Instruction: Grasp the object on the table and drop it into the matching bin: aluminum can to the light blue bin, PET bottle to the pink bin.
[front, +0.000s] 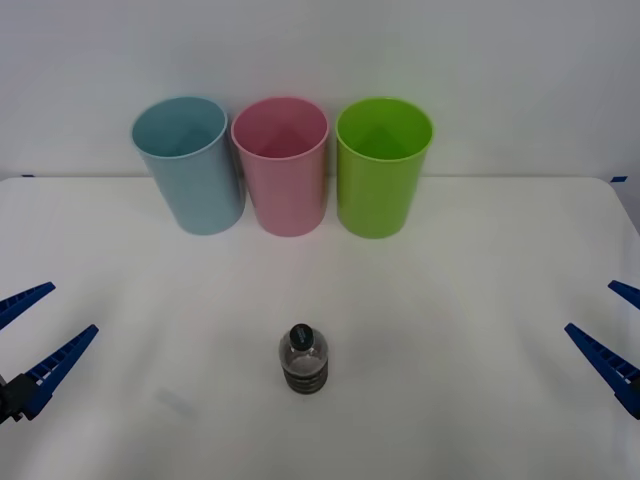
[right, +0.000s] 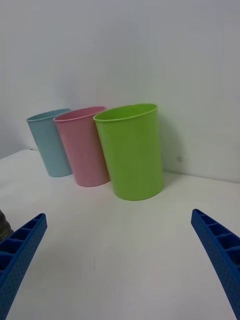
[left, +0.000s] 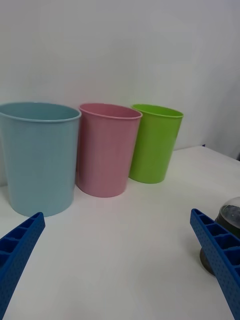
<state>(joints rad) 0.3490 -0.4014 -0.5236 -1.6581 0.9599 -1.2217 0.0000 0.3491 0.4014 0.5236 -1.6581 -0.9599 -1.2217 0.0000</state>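
The PET bottle stands upright on the white bench, near the middle of its near edge and well apart from the bins; seen from above, its dark cap hides only the top of the clear body, and no label or writing can be made out on it. In the left wrist view the bottle is partly covered by a blue finger, and in the right wrist view just a dark sliver of it shows at the frame's border. Along the bench's far edge stand three tall cups in a row, close together: the light blue bin toward the left, the pink bin in the middle, and a lime green bin on the right. All three interiors, as far as they show, look empty. The left claw hovers at the bench's left edge, fingers spread wide, gripping nothing. The right claw hovers at the right edge, likewise wide apart and empty, its fingers cut off by the frame.
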